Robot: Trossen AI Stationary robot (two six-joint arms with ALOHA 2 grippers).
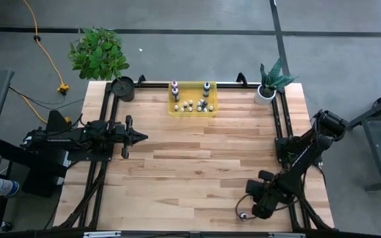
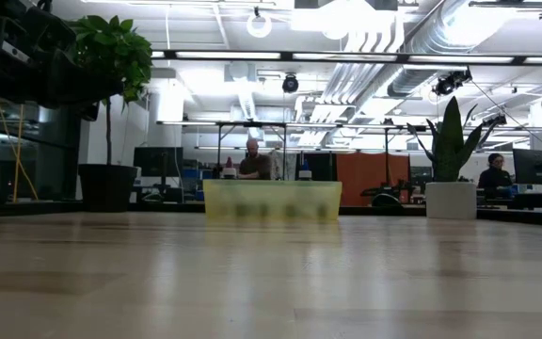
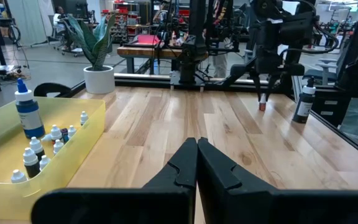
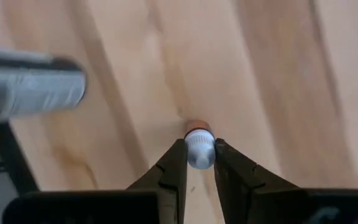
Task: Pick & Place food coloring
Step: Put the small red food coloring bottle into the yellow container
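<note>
Gripping a small bottle [image 4: 199, 149], the right gripper [image 4: 199, 163] is clamped; left gripper [image 3: 196, 163] together, waiting

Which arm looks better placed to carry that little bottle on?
The right. Its gripper already has its jaws shut on a bottle at the table's near right corner; the left gripper waits shut and empty.

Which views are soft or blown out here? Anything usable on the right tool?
Low view: near tabletop blurred, ceiling lights glare, yellow bin hazy. Right wrist view: the right tool and the small bottle it pinches read clearly, the object at the frame's edge is smeared. High view: even light, bottles tiny.
</note>
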